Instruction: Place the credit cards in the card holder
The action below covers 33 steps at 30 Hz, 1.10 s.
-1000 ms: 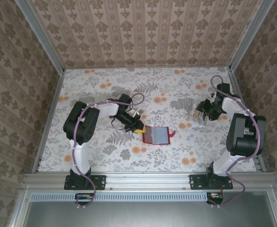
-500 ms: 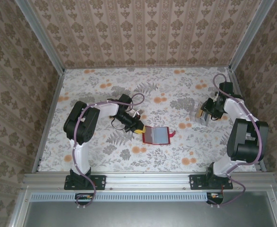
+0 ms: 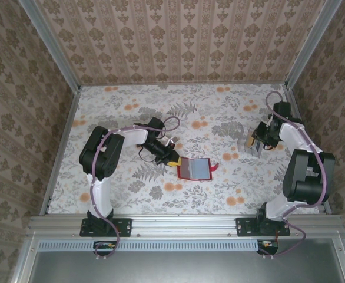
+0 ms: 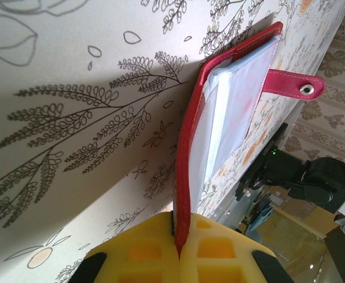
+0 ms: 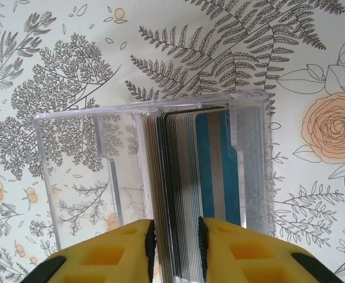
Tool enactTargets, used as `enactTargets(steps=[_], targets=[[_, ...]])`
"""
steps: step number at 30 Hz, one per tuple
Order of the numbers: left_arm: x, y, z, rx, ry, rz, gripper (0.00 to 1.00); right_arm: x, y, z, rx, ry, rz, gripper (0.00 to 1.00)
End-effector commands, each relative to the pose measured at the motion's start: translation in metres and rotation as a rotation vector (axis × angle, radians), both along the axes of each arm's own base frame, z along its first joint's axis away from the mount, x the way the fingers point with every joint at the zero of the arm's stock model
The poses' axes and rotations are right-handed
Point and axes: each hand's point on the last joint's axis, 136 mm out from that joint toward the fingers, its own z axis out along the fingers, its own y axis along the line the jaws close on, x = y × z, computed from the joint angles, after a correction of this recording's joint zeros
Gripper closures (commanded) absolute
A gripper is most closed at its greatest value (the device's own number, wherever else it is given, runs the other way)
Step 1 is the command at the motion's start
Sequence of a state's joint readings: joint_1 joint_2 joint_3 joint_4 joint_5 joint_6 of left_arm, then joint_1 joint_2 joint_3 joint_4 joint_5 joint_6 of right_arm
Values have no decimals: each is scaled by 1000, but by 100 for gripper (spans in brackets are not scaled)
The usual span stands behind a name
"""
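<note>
Pockets of greyish see-through plastic are seen lining the small red folding wallet (image 3: 194,168), which is laid open mid-way across the floral counter (image 3: 219,112), snap tab out. One wallet edge is clamped in the tightly closed left claw (image 4: 177,239). Thin plastic cards (image 5: 181,188), blue with paler stripes, are stood on edge in a clear plastic box (image 5: 72,171) at the counter's right. Several are straddled by the right claw (image 5: 175,236), narrowly parted; whether they are pinched cannot be made out.

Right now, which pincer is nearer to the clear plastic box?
Right. The right pincer is at the clear box, straddling some credit cards inside; the left pincer is across the table, clamped on the card holder.
</note>
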<state>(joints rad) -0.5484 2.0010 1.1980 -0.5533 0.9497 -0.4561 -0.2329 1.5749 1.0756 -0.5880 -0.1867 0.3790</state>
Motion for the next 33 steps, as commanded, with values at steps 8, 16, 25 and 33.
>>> enactTargets(steps=[8, 16, 25, 33], targets=[[-3, -1, 0, -3, 18, -3, 100, -14, -1, 4, -18, 20, 14, 84], [-2, -1, 1, -3, 16, -3, 100, -16, 1, 7, -10, 17, 27, 93], [-4, 0, -2, 0, 20, -2, 100, -12, 10, 24, 30, -25, 50, 95], [-3, -1, -3, -5, 22, -4, 100, -4, 12, 21, 61, -26, 31, 69]])
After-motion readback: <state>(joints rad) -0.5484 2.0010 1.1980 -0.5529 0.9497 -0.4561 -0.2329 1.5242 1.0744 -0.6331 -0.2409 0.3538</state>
